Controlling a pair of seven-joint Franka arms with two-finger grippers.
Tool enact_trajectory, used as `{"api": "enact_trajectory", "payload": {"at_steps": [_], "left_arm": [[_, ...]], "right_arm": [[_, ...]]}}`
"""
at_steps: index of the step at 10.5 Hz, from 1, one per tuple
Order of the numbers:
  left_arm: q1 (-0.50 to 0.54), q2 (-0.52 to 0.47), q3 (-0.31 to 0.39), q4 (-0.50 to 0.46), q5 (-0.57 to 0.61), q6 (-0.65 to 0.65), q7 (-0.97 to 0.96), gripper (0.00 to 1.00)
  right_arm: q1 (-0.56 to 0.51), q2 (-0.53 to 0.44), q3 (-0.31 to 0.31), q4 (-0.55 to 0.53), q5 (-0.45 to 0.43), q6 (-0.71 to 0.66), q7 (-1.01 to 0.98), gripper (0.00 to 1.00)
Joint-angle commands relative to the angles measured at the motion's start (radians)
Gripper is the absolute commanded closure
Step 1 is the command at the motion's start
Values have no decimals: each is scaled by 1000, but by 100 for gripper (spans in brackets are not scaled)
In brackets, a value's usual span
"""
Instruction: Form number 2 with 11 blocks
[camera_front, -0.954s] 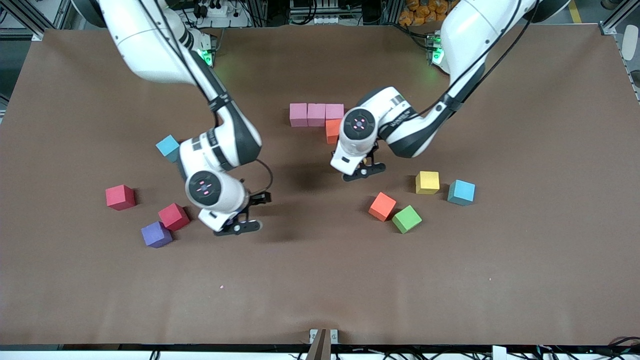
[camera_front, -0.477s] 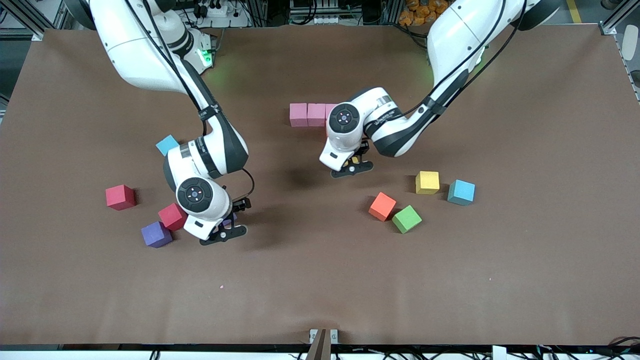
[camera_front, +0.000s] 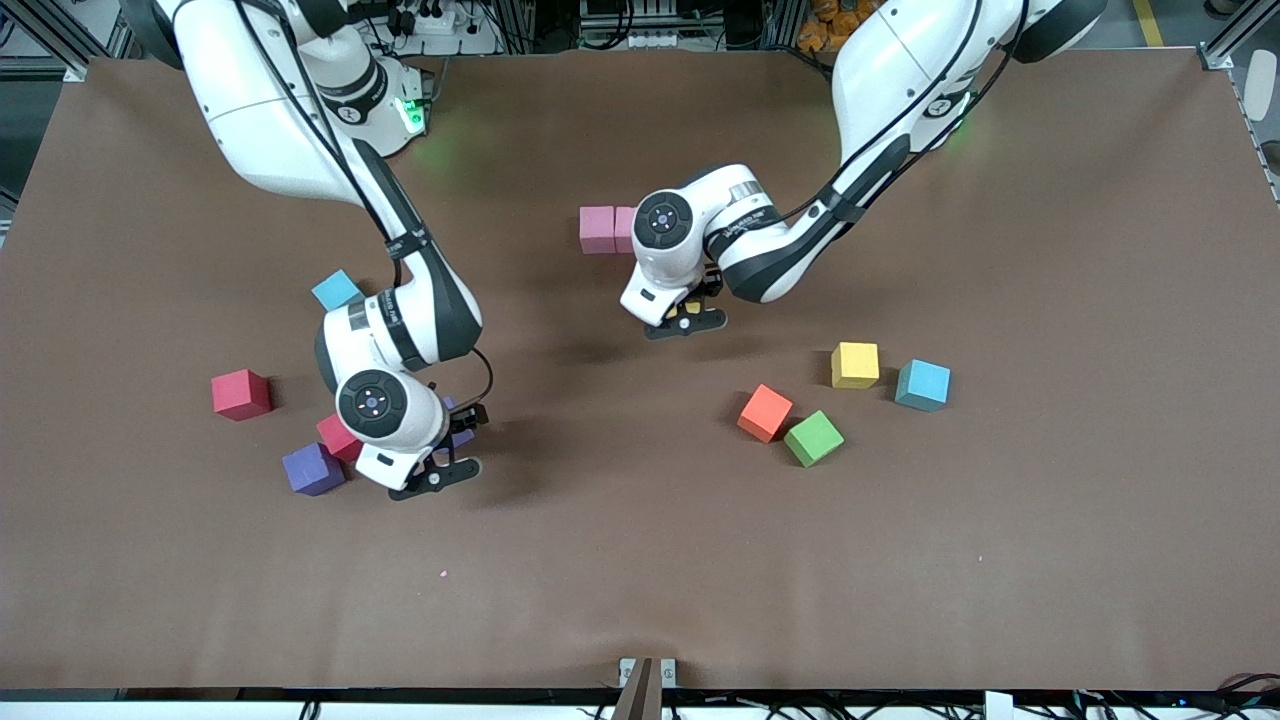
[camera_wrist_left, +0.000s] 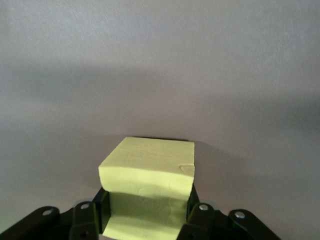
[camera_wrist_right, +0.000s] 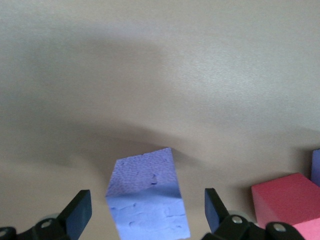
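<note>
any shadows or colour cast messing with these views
Front view: even light, soft dark shadows on the table under both arms, green glow near the bases. Left wrist view: the yellow block looks pale lime and the brown table greyish. Right wrist view: broad shadow band above the purple block, whose near face is brighter.

Pink blocks (camera_front: 597, 228) lie in a row; other coloured blocks (camera_front: 765, 412) lie scattered.

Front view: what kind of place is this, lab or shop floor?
Likely a robotics lab: brown-covered table, aluminium framing and cabling along its edge, loose foam cubes such as the green cube.
</note>
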Motion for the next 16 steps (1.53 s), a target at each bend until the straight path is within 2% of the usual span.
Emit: {"api": "enact_trajectory", "payload": {"at_steps": [1, 4, 6, 7, 8, 9, 12, 14, 16], "left_arm": [[-25, 7, 11, 13, 31, -1, -41, 91], [-40, 19, 12, 12, 31, -1, -55, 89], [-42, 24, 14, 13, 31, -1, -55, 84], [-43, 25, 14, 13, 31, -1, -55, 71], [-46, 27, 14, 13, 42, -1, -55, 26], [-48, 30, 14, 13, 50, -1, -58, 0], [-50, 16, 12, 22, 51, -2, -106, 0], [-39, -30, 14, 20, 53, -7, -106, 0], [-14, -82, 16, 20, 53, -12, -104, 0]], "right_arm": [[-12, -7, 18, -13, -16, 17, -8, 0], [-13, -9, 20, -16, -13, 17, -24, 0], [-12, -9, 20, -16, -11, 15, -22, 0], [-12, -9, 20, -16, -11, 15, -22, 0], [-10, -9, 20, -20, -11, 13, -24, 0], [-10, -10, 21, -38, -11, 20, -27, 0], [-13, -18, 29, -101, -4, 68, -141, 0], [-68, -16, 34, -144, 4, 145, -291, 0], [-81, -18, 34, -158, 25, 145, -327, 0]]}}
